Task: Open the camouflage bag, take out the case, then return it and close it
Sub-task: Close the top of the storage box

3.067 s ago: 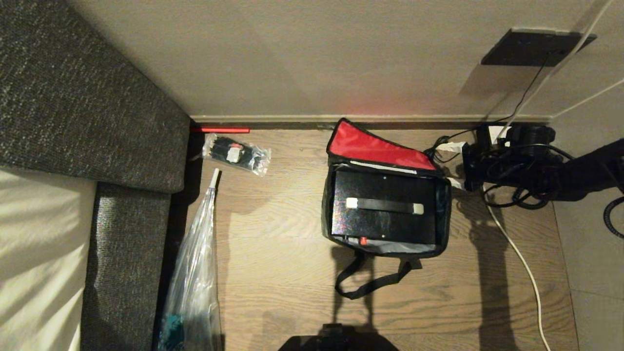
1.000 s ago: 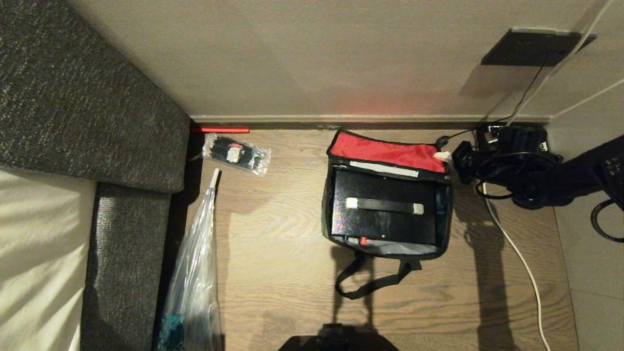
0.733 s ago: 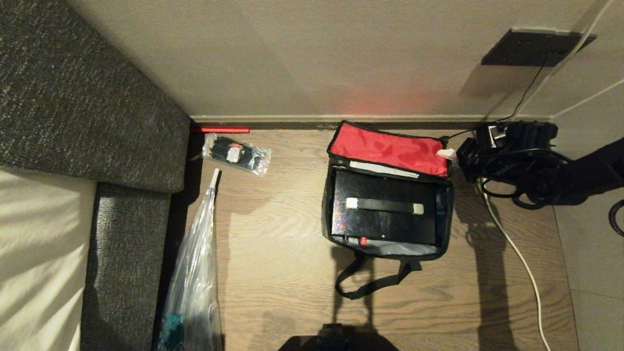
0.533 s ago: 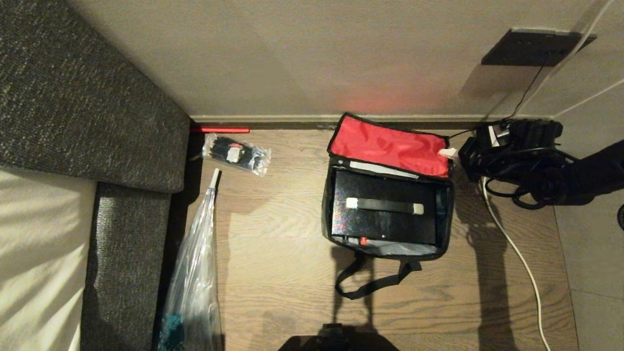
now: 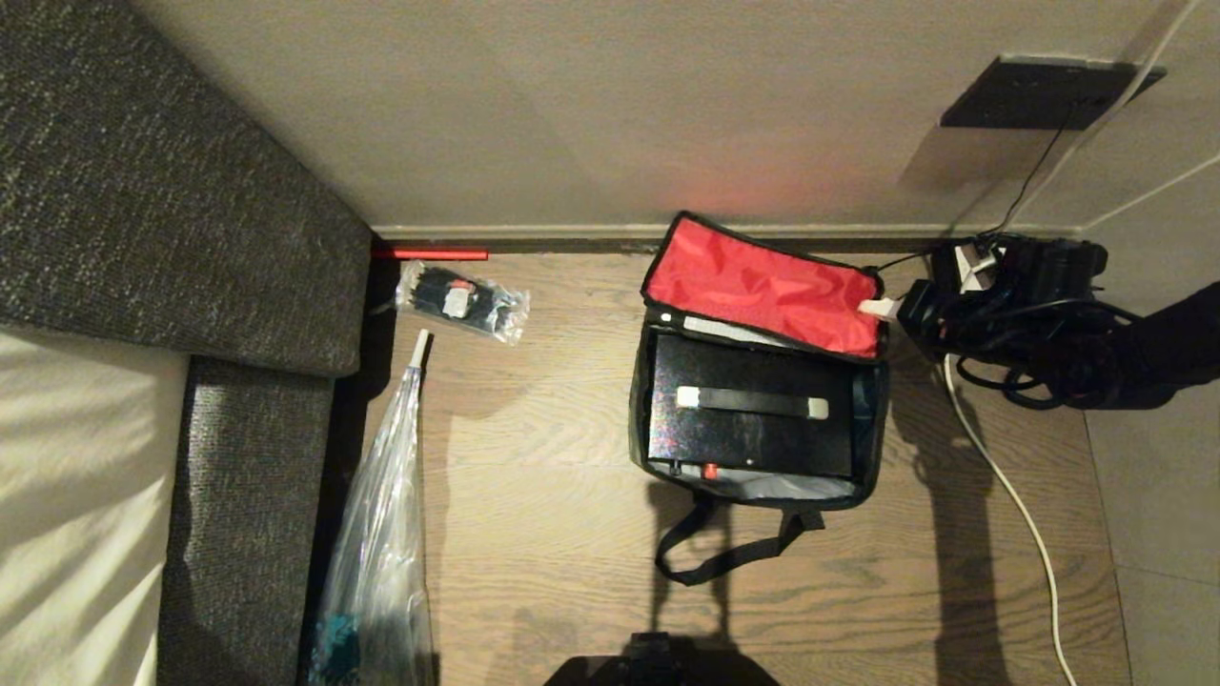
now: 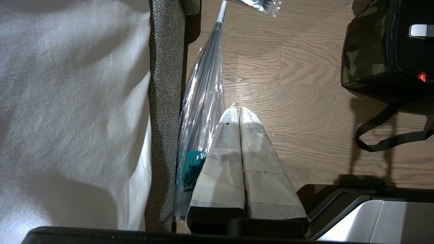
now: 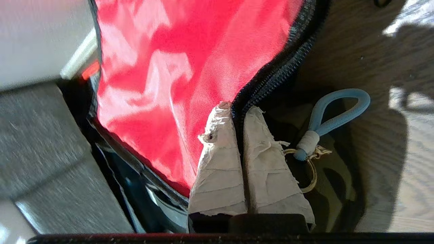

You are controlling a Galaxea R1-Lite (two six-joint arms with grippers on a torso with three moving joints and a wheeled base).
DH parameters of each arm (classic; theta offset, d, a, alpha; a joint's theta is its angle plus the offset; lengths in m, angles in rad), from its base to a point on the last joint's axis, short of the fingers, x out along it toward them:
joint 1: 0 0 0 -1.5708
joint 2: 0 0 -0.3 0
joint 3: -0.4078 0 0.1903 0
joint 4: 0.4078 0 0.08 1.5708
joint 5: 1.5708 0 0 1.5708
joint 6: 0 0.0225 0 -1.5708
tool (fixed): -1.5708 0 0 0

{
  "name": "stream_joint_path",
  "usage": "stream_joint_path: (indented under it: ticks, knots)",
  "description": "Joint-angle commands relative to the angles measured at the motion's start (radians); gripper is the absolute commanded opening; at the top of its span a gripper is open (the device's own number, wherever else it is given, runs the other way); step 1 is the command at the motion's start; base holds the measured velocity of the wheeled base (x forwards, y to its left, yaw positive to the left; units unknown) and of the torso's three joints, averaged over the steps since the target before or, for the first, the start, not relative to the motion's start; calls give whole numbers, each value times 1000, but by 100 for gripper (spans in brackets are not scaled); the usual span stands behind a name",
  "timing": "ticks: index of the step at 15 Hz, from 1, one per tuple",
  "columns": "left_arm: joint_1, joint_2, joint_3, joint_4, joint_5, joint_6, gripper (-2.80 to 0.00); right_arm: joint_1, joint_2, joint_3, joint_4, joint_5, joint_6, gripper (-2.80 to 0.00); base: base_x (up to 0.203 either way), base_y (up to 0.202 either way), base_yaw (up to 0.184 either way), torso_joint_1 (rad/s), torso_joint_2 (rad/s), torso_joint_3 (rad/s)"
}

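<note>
While head view shows it, right end effector (image 7: 237, 117) pinches camouflage bag (image 7: 190, 67) lid edge; blue loop (image 7: 339, 108) beside

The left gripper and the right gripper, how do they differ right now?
The left gripper hangs over bare wooden floor beside the clear plastic bag, holding nothing; the right gripper is pinched on the zipper edge of the camouflage bag, at its red lid lining. The left stays clear of the bag; the right works at the lid's far corner, near a blue zipper loop. Both have their tape-wrapped fingers shut together.
</note>
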State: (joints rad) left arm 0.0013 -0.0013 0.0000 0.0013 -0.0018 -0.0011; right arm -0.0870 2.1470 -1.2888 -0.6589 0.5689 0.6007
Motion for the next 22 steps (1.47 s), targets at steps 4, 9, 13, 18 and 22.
stream_joint_path:
  ticks: [4,9,13,18,22]
  knots:
    - [0,1,3,0,0,0,-280,4,-18,17,-68,11,-17,-280,0,0,0,0,0,0]
    - [0,1,2,0,0,0,-280,4,-49,74,-185,115,-15,-280,0,0,0,0,0,0]
    - [0,1,2,0,0,0,-280,4,-60,201,-372,228,-19,-280,0,0,0,0,0,0]
    - [0,1,3,0,0,0,-280,-5,-55,335,-515,373,-63,-280,0,0,0,0,0,0]
    - [0,1,2,0,0,0,-280,-19,-25,405,-510,379,-245,-280,0,0,0,0,0,0]
